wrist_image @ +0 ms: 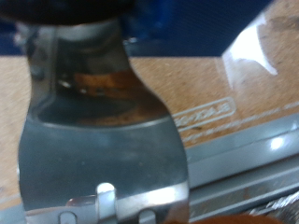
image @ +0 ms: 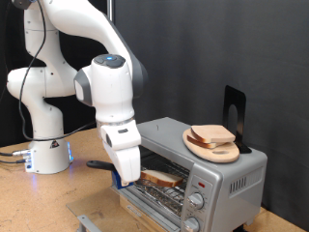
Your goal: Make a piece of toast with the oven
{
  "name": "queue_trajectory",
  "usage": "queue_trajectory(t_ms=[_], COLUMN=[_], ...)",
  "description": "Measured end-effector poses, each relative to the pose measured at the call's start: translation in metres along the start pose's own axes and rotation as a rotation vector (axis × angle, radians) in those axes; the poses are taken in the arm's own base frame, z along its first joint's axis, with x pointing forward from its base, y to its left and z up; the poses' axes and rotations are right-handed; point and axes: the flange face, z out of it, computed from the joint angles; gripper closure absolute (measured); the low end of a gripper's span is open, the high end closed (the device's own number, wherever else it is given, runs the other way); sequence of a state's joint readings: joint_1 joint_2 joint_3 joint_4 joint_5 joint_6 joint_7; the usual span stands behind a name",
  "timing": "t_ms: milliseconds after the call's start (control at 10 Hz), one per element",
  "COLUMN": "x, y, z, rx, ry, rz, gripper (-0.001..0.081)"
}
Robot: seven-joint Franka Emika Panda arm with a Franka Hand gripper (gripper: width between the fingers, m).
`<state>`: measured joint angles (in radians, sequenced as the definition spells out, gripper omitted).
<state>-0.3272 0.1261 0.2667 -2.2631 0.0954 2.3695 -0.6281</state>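
Observation:
The silver oven (image: 217,174) stands at the exterior view's lower right with its glass door (image: 145,198) folded down. One slice of toast (image: 160,178) lies on the wire rack inside the opening. My gripper (image: 123,177), with blue fingers, hangs just in front of the opening, over the door and close to that slice. The exterior view shows a black-handled tool between the fingers. In the wrist view a blurred shiny metal piece (wrist_image: 98,140) fills the middle, with the glass door (wrist_image: 234,112) behind it.
A round wooden plate (image: 218,151) with more bread slices (image: 212,134) rests on the oven's top, next to a black upright stand (image: 235,111). The oven's knobs (image: 197,201) face front. The robot base (image: 48,155) stands at the exterior view's left on the cork table.

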Motion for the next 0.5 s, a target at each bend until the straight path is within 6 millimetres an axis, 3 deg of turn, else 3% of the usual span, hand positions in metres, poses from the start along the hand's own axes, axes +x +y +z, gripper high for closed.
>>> queue_trajectory(t_ms=[300, 500], x=[-0.031, -0.049], y=[0.015, 0.023], z=[0.014, 0.012], rx=[0.047, 0.061], ry=[-0.019, 0.007], rz=[-0.018, -0.028], gripper=[0.0415, 0.0415])
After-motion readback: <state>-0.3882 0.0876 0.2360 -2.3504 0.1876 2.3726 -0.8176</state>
